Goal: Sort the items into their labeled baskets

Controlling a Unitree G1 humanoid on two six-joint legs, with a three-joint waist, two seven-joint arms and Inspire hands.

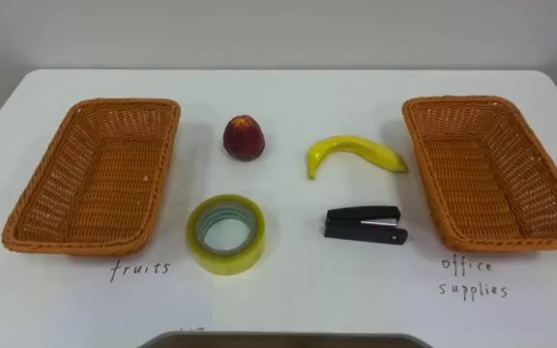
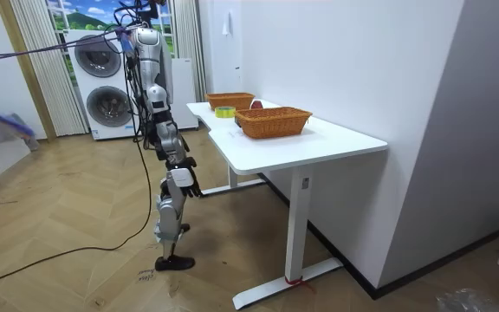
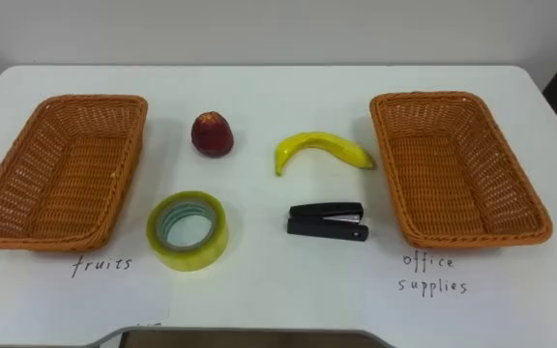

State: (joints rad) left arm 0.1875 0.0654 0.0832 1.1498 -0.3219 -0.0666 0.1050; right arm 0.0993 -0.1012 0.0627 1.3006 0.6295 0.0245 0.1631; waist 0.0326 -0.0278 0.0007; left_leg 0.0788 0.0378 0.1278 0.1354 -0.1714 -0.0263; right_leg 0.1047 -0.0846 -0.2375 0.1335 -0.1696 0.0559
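Observation:
On a white table (image 1: pixel 288 290) stand two woven baskets. The left basket (image 1: pixel 27 208) has "fruits" written in front of it, and the right basket (image 1: pixel 549 208) has "office supplies"; both hold nothing. Between them lie a red apple (image 1: pixel 244 137), a yellow banana (image 1: pixel 356 152), a roll of yellow tape (image 1: pixel 225 233) and a black stapler (image 1: pixel 364 224). In the room view I stand upright at the table's long side, facing it. My right hand (image 2: pixel 188 183) hangs low beside my thigh, below the tabletop and away from everything on it.
The table (image 2: pixel 319 143) stands against a white wall, with its far edge close behind the baskets. Two stacked washing machines (image 2: pixel 102 87) are behind me. Wooden floor (image 2: pixel 76 217) stretches around my feet.

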